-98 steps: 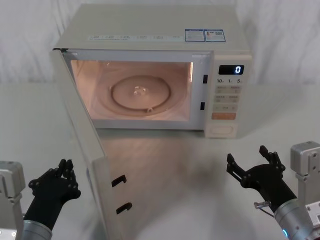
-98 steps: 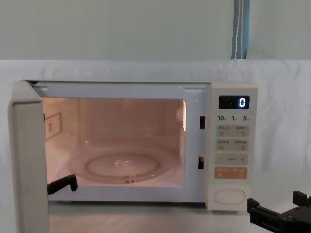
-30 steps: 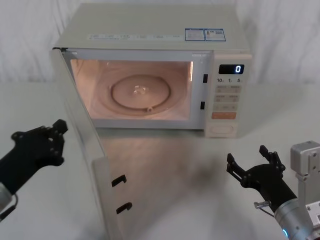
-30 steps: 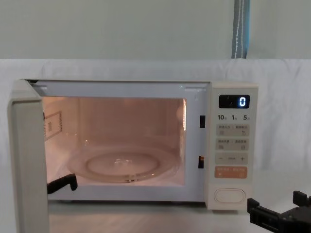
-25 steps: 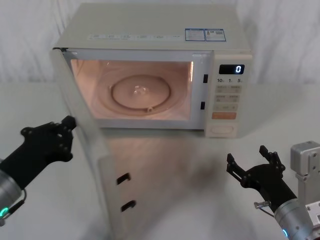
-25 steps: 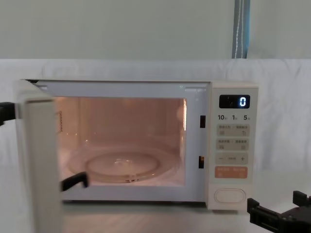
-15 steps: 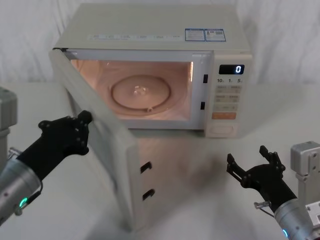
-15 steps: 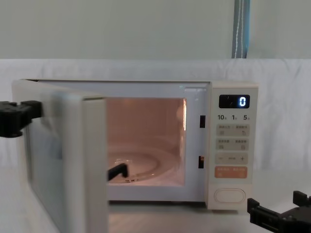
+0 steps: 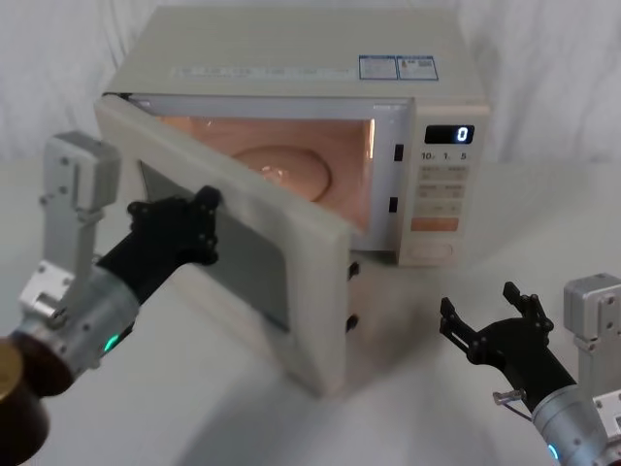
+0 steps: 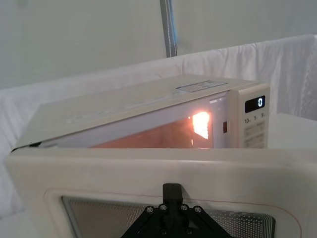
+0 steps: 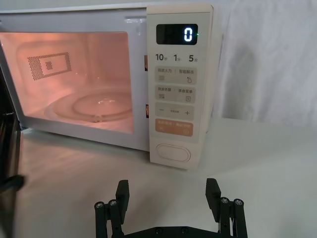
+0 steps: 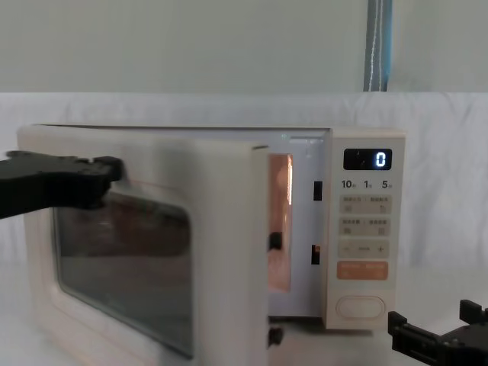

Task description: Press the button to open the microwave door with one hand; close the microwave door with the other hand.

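**White-draped table, one oven on it**

A table [image 9: 408, 408] covered in white cloth carries the microwave [image 9: 291, 68] — a cream boxy oven standing toward the far side, its base flat on the cloth. The cloth rises behind it as a draped backdrop. The near stretch of tabletop is bare white — lightly shadowed below the oven.

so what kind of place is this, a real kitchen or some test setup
Probably a staged test setup, not a kitchen: the microwave stands alone on a white-draped table, with white cloth hung behind it and a bare wall above.
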